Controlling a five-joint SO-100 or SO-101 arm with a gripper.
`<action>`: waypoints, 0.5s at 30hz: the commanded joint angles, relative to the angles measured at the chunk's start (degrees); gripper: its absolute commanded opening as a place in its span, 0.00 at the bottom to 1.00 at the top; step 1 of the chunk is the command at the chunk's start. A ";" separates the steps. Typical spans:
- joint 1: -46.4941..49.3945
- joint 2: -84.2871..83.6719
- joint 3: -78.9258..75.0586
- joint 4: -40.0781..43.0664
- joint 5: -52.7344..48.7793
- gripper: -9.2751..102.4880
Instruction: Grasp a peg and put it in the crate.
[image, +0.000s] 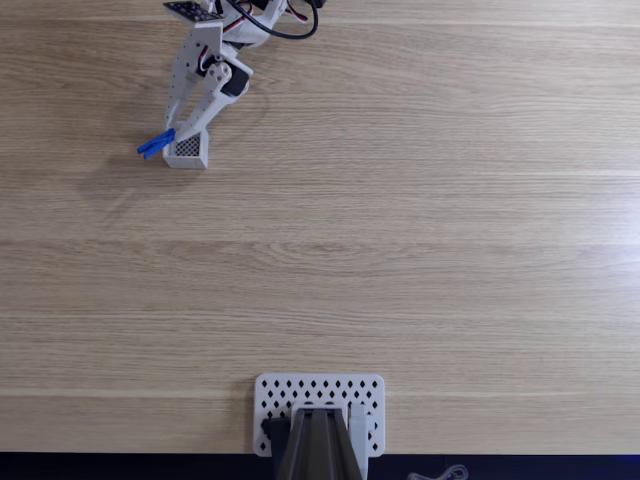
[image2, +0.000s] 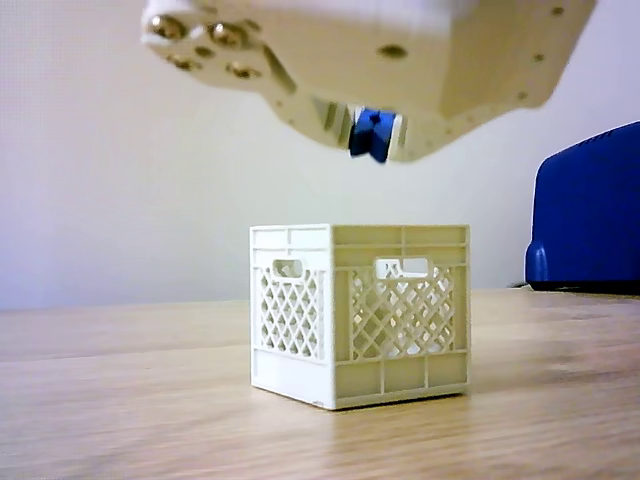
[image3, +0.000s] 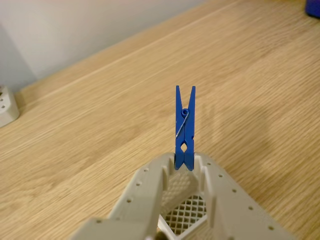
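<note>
- In the fixed view, look near the tabletop's far left corner: your peg (image: 154, 146) pokes out blue to the left, pinched at one end by the gripper (image: 176, 133).
- Right beside it, the crate (image: 188, 150) sits on the tabletop (image: 400, 250), touching the gripper tips as that view shows it, its dark mesh bottom seen through the open top.
- Further right and down at the near edge, a white perforated plate (image: 320, 392) lies flat under a dark post.
- Over to the other view: the crate (image2: 360, 312) stands upright on the wood, and the gripper (image2: 372, 135) hangs above its open top, clear of the rim, with the peg (image2: 368, 134) a blue nub between the jaws.
- Wrist view now: the claw (image3: 184, 165) is clamped on the peg (image3: 184, 127), which juts out beyond the fingers, spring showing, with the crate (image3: 184, 212) lattice just below.
</note>
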 joint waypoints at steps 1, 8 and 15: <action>0.26 -0.18 -0.53 -0.88 0.26 0.08; 0.26 -1.49 -0.53 -0.79 -0.18 0.08; 0.26 -1.32 -0.44 4.31 -0.26 0.13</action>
